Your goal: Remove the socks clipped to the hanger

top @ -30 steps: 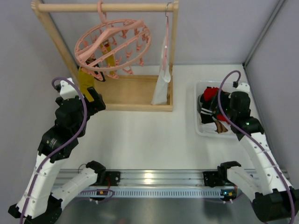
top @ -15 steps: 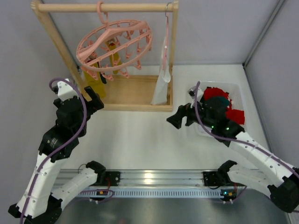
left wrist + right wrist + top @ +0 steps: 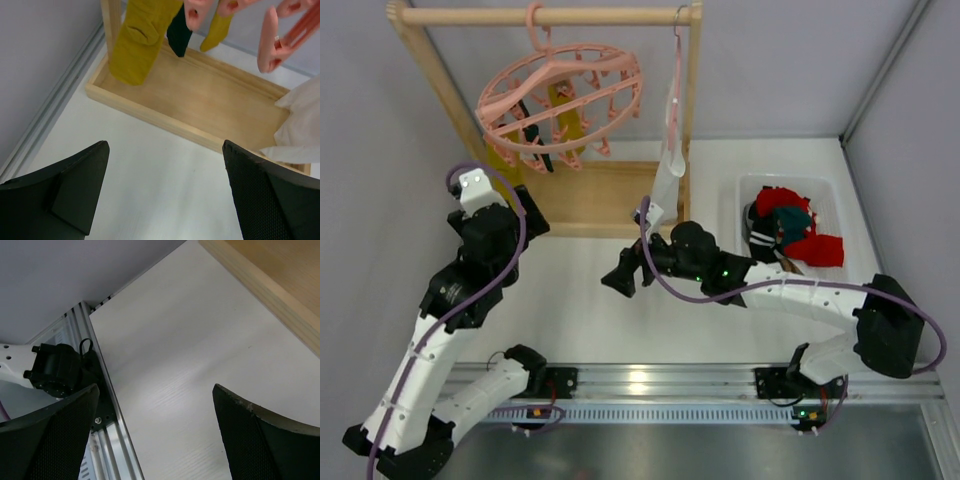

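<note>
The pink ring hanger (image 3: pixel 560 92) hangs by its hook from the wooden rack's top bar. Two mustard socks (image 3: pixel 501 157) and a dark teal sock (image 3: pixel 534 148) still hang from its pegs. In the left wrist view they show as a big mustard sock (image 3: pixel 142 42), a teal sock (image 3: pixel 178 34) and a second mustard sock (image 3: pixel 217 29) beside pink pegs (image 3: pixel 272 42). My left gripper (image 3: pixel 530 215) (image 3: pixel 165 192) is open and empty, raised in front of the rack's base. My right gripper (image 3: pixel 620 272) (image 3: pixel 155 435) is open and empty over mid-table.
The wooden rack base tray (image 3: pixel 210 97) lies under the socks. A white cloth (image 3: pixel 667 170) (image 3: pixel 300 125) hangs on a slim hanger at the rack's right. A white bin (image 3: pixel 825 190) at the right holds red and teal socks and a striped garment. The front rail (image 3: pixel 107 440) shows.
My right arm has swung from the bin leftward across the table, empty. The left gripper has shifted slightly. The ring hanger has swayed.
</note>
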Controlling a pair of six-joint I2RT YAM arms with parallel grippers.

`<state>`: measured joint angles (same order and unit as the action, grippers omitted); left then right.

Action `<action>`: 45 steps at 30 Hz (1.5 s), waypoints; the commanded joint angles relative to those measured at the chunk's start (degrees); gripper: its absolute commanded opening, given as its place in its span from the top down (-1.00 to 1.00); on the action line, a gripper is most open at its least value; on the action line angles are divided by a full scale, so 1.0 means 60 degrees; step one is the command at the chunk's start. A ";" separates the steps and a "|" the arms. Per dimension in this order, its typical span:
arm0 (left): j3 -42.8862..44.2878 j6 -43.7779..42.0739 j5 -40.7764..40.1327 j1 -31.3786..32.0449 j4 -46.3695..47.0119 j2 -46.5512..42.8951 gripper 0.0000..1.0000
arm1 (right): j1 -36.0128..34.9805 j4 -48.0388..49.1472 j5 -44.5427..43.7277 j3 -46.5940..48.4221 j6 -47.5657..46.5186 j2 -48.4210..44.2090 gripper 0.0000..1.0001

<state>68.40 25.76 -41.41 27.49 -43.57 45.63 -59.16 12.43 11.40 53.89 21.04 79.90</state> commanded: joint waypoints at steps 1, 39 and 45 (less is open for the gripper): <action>-0.0878 -0.0177 0.1039 0.0019 0.0609 0.0101 -0.97 | -0.0072 0.0904 -0.0915 0.0001 -0.0268 -0.0702 -0.83; -0.4267 -0.4026 1.1062 -0.7393 1.2698 0.6120 -0.93 | 0.2184 -0.0547 0.0839 -0.2917 -0.1294 -0.6226 -0.99; -0.3915 -0.4966 1.0725 -0.7437 1.2521 0.6633 -0.94 | 0.2183 -0.0358 0.1337 -0.2975 -0.1236 -0.6373 -0.99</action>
<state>42.37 1.28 22.46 -16.62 29.91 84.68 -46.63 8.93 16.47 35.94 14.44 42.83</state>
